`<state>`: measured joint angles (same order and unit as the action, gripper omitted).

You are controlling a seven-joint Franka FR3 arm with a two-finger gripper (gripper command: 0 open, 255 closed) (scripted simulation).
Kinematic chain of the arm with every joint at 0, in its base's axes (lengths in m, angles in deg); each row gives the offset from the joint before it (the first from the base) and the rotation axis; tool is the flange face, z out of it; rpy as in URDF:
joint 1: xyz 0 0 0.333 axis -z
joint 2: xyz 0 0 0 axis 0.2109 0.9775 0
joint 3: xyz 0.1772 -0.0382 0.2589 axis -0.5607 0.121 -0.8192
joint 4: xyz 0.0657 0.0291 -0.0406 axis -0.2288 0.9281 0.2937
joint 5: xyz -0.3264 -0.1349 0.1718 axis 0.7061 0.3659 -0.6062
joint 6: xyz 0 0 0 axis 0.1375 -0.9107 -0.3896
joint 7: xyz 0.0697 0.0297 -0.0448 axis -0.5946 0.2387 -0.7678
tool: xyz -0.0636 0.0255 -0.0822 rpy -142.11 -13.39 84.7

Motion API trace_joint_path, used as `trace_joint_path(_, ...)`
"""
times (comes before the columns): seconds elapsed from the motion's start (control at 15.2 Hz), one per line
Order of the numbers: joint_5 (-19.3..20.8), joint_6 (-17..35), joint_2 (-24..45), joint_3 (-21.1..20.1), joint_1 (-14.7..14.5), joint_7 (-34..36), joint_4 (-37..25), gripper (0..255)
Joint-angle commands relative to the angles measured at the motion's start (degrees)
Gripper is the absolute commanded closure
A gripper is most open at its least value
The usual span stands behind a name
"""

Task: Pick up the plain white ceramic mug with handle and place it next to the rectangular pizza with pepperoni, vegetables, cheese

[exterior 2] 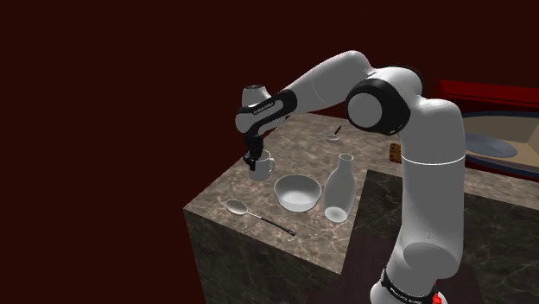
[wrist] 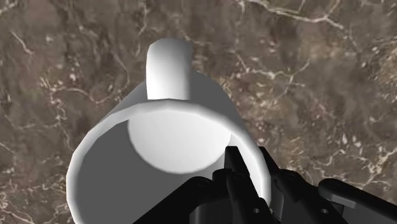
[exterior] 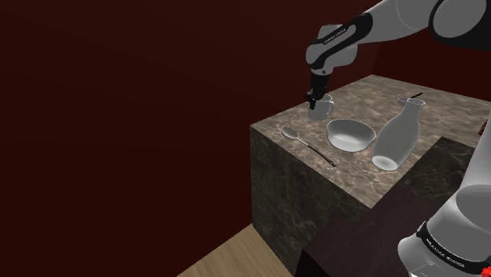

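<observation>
A plain white mug (exterior: 321,110) stands near the far corner of the marble-topped block (exterior: 315,169). From above, my black gripper (exterior: 315,101) comes down onto the mug's rim. In the wrist view one finger is inside the mug (wrist: 172,133) and the other outside, and the gripper (wrist: 254,175) is shut on the wall to the right of the handle (wrist: 168,67). The second exterior view has the mug (exterior 2: 262,166) under the gripper (exterior 2: 252,160). A small flat orange-brown piece (exterior 2: 393,154), perhaps the pizza, lies behind the arm, mostly hidden.
A white bowl (exterior: 350,134) sits close beside the mug, then a tall white bottle (exterior: 397,134). A spoon (exterior: 303,142) lies near the block's front edge. A small dark-handled item (exterior 2: 337,132) is at the back. The block's edges drop off close to the mug.
</observation>
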<state>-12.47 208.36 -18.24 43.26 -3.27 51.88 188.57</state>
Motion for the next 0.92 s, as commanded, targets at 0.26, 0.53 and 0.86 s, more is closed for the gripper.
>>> trace_joint_path(0.26, 0.6, -4.2, -1.8, 0.2, -0.1, 0.4, -2.5, 255)
trace_joint_path(0.53, 0.9, -7.0, -2.8, 0.3, -0.2, 0.7, -4.2, 255)
trace_joint_path(0.86, 1.3, -10.5, -3.9, 0.4, -0.2, 0.9, -6.7, 255)
